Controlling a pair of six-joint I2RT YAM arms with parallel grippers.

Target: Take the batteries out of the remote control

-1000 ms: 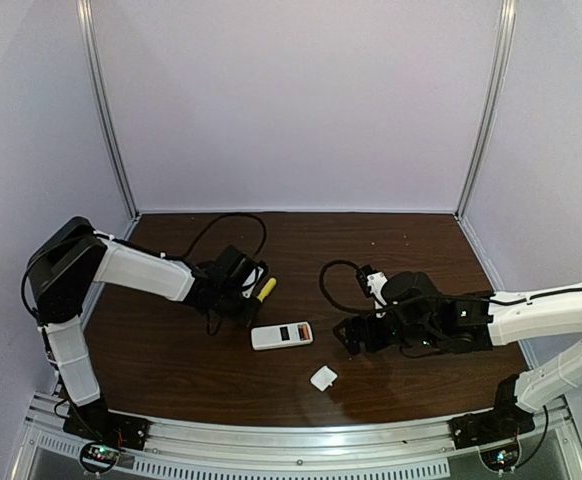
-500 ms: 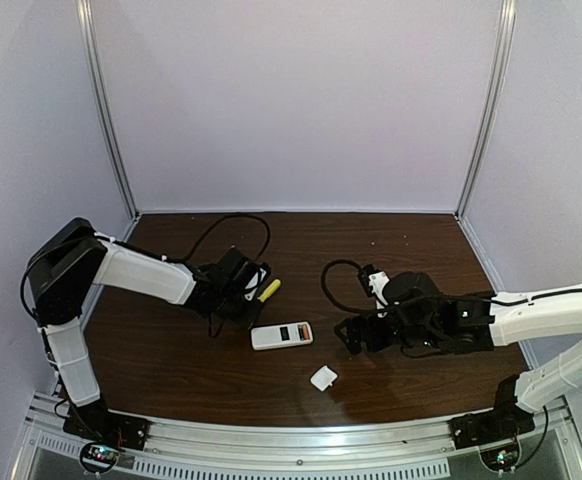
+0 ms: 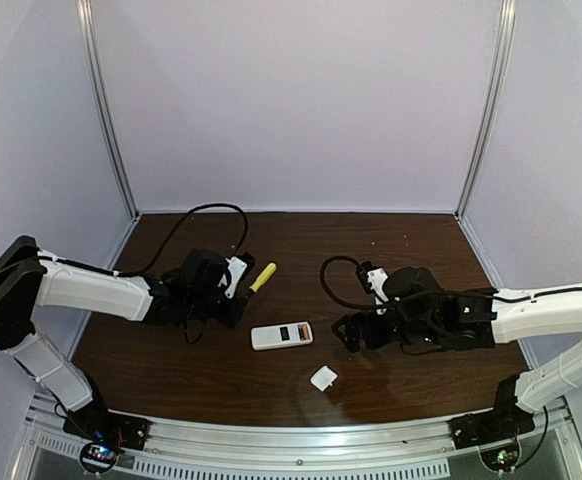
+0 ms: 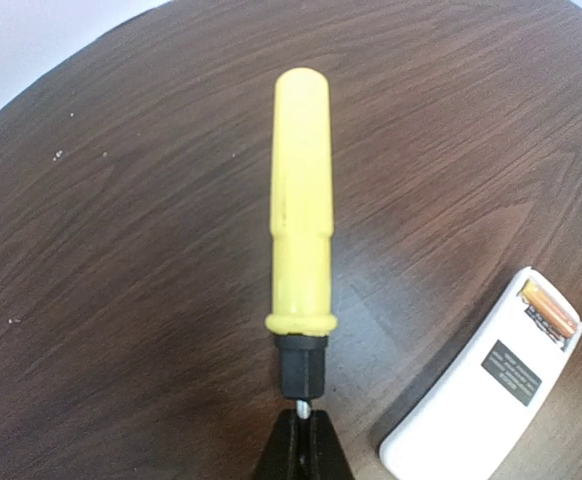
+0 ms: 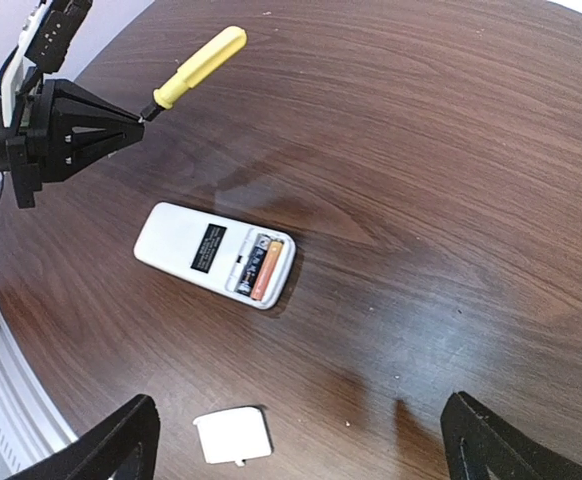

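The remote control [image 3: 281, 335] lies back up on the table with its battery bay open; it also shows in the right wrist view [image 5: 214, 253] and the left wrist view [image 4: 481, 400]. An orange battery [image 5: 268, 268] sits in the bay beside a darker second one [image 5: 252, 262]. My left gripper [image 4: 302, 425] is shut on the metal tip of the yellow-handled screwdriver [image 4: 301, 210], up and left of the remote [image 3: 241, 292]. My right gripper [image 5: 306, 460] is wide open and empty, just right of the remote [image 3: 343, 333].
The small white square cover [image 5: 233, 436] lies loose on the wood in front of the remote, also seen from above [image 3: 323, 378]. Purple walls with metal posts close in the table on three sides. A black cable loops behind each arm.
My left arm has drawn back to the left, away from the remote, and the screwdriver has shifted up and left with it. The right arm has barely moved.
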